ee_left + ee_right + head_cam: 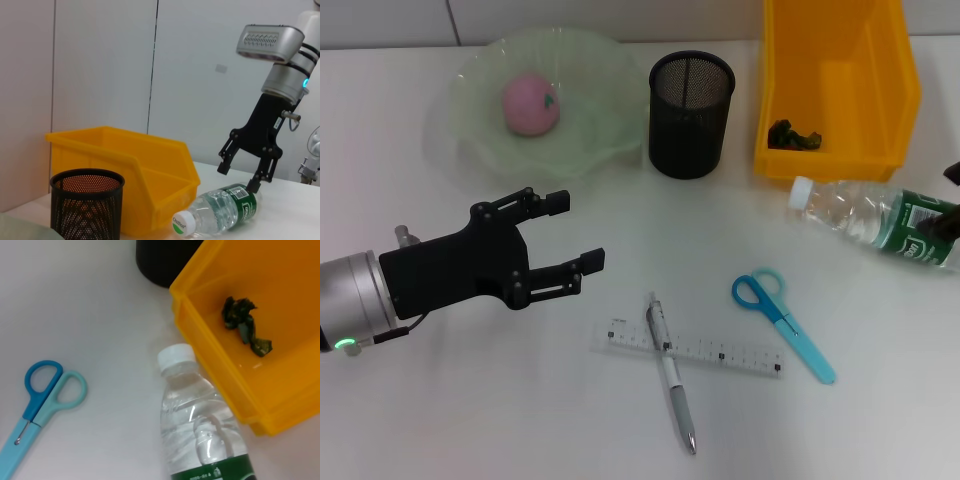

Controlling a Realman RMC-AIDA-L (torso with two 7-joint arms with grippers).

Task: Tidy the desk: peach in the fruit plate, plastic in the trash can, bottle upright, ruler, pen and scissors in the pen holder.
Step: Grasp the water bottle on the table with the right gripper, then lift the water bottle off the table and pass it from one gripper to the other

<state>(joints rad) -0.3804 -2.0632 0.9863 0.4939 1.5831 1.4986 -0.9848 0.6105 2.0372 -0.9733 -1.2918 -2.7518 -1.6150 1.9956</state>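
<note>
The pink peach (530, 103) lies in the green fruit plate (470, 130). Crumpled dark plastic (796, 135) rests inside the yellow trash can (835, 85). The bottle (875, 213) lies on its side, cap toward the can. My right gripper (240, 176) hangs open just over the bottle's (217, 215) green label end, fingers either side. On the desk lie the clear ruler (690, 347), the pen (672, 375) across it, and the blue scissors (782, 322). The black mesh pen holder (691, 113) stands upright. My left gripper (578, 230) hovers open, holding nothing, in front of the plate.
The trash can (235, 365) sits right beside the bottle's cap (175, 357). The scissors' handles (50, 387) lie a short way from the bottle. The pen holder (87, 205) stands next to the can (125, 175).
</note>
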